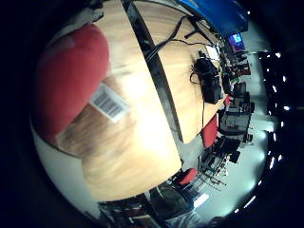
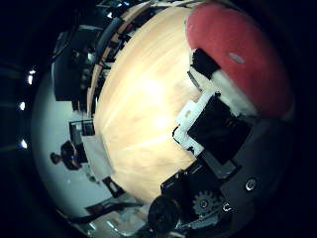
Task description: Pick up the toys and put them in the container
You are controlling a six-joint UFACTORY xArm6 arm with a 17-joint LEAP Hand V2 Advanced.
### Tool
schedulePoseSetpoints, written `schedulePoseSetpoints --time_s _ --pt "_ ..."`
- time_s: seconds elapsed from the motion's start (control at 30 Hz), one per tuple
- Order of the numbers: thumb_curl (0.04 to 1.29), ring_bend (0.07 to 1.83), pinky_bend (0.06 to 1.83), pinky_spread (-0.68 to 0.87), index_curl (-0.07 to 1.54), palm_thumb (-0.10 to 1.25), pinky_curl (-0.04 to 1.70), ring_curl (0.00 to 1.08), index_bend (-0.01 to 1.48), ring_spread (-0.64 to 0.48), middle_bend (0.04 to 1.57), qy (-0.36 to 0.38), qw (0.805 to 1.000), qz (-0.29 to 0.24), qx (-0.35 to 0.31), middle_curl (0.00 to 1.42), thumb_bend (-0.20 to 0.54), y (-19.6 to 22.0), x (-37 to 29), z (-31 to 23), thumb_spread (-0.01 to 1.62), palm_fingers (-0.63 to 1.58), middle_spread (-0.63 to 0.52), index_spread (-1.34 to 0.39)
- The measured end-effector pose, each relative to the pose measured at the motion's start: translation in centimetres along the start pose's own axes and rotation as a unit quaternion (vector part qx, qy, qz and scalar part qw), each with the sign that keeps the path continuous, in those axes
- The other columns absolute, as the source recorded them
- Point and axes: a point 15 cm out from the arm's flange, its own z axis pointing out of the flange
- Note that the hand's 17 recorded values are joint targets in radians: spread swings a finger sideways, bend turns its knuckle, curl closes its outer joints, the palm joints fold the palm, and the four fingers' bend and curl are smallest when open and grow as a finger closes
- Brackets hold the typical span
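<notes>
Wooden worktop point(image 1: 137, 142) below; a second table point(image 1: 183, 80) alongside carries black gear. Red plush toy point(image 2: 237, 54) with barcode tag point(image 1: 109, 103) sits against the palm, hand point(image 2: 213, 129) fingers curled on it.

You can read no text here; the white tag point(image 1: 109, 103) on the red toy point(image 1: 66, 85) carries only barcode stripes.

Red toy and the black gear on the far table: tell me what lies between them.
In the little finger side view, bare wooden table, then a dark gap between tables, separate the red toy from the black gear.
</notes>
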Motion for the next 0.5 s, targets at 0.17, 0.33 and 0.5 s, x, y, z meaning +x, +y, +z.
schedulePoseSetpoints --time_s 0.17,0.33,0.5 --pt "0.39 1.2 1.27 -0.42 0.44 1.13 0.5 0.51 0.33 -0.34 0.72 -0.003 1.0 -0.005 0.002 0.68 0.018 0.4 -0.6 -1.5 1.1 1.15 -0.47 -0.55" --pt "0.39 1.2 1.26 -0.43 0.48 1.14 0.5 0.51 0.31 -0.34 0.72 0.0 1.0 -0.011 0.009 0.68 -0.004 1.0 -1.0 -3.7 1.1 1.15 -0.48 -0.55" --pt "0.39 1.21 1.25 -0.43 0.51 1.15 0.5 0.51 0.29 -0.34 0.71 0.0 1.0 -0.017 0.012 0.68 -0.01 1.9 -2.0 -6.3 1.1 1.15 -0.48 -0.56"
